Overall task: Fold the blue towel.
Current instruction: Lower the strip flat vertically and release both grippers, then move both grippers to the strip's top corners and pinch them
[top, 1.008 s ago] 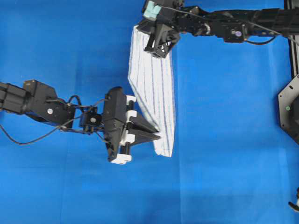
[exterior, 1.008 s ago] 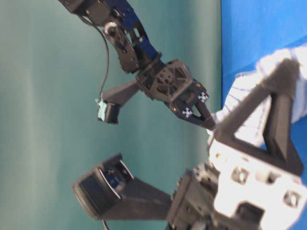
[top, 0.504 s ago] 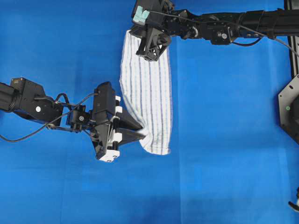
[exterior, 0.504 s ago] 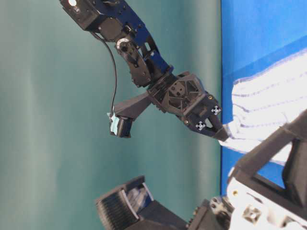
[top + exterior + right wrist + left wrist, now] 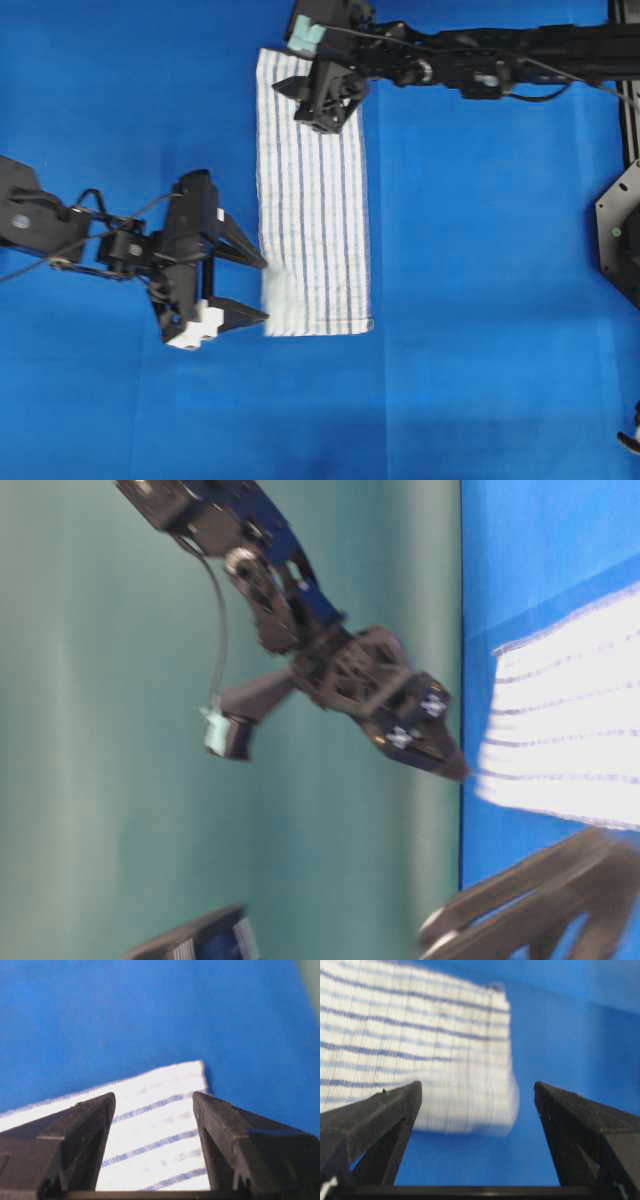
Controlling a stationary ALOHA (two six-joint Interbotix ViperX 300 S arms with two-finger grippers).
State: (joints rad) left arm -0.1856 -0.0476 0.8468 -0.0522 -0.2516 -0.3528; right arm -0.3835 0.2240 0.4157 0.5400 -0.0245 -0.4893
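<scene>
The blue towel (image 5: 315, 200) is a white cloth with blue stripes, lying flat on the table as a long narrow strip. My left gripper (image 5: 260, 289) stands open just left of the towel's near left corner, holding nothing. In the left wrist view the towel's corner (image 5: 445, 1050) lies ahead of the spread fingers (image 5: 385, 1115), blurred. My right gripper (image 5: 315, 103) hovers open over the towel's far end. In its wrist view the striped cloth (image 5: 155, 1125) shows between the parted fingers (image 5: 235, 1135), free of them. The table-level view shows the right gripper (image 5: 445, 763) at the towel's edge (image 5: 570, 730).
A plain blue covering (image 5: 480, 300) spreads over the whole table. The right arm (image 5: 500, 60) runs along the far edge. A black mount (image 5: 620, 235) sits at the right border. A teal wall (image 5: 120, 730) backs the table.
Both grippers have opened and let go of the towel. The towel, lifted and slanted before, now lies flat and straight. My left gripper has drawn back to the left.
</scene>
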